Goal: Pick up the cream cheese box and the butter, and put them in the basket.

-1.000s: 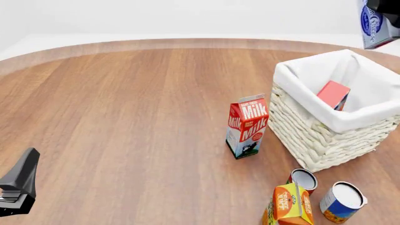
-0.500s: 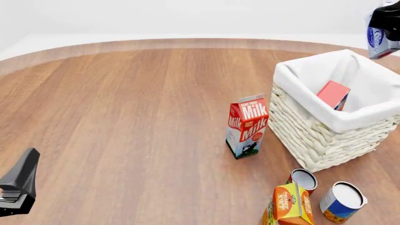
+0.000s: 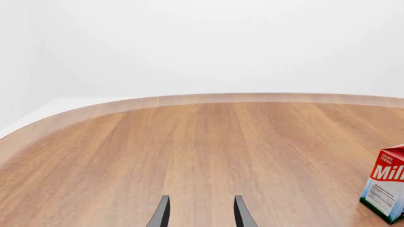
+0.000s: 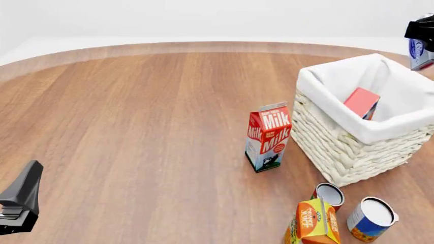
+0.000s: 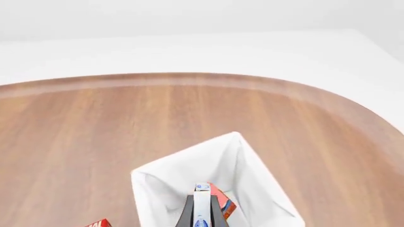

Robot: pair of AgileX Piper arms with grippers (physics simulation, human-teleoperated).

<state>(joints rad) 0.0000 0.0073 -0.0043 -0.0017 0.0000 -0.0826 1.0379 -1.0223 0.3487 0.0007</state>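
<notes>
The cream cheese box (image 4: 421, 54) hangs at the far right edge of the front view, above the far right side of the basket (image 4: 379, 131), with my right gripper (image 4: 423, 36) shut on it. In the right wrist view the slim white box (image 5: 201, 207) sits between the dark fingers (image 5: 188, 215), straight over the basket's white liner (image 5: 164, 189). The butter (image 4: 361, 102) leans inside the basket, and its red edge (image 5: 224, 204) shows beside the held box. My left gripper (image 4: 20, 202) rests low at the near left, open and holding nothing (image 3: 200, 215).
A red-and-white milk carton (image 4: 268, 136) stands just left of the basket and also shows in the left wrist view (image 3: 386, 189). An orange juice carton (image 4: 314, 222) and two cans (image 4: 329, 195) (image 4: 371, 218) stand in front of the basket.
My right gripper has carried the cream cheese box down and to the right, lower over the basket's far side. The left arm has not moved.
</notes>
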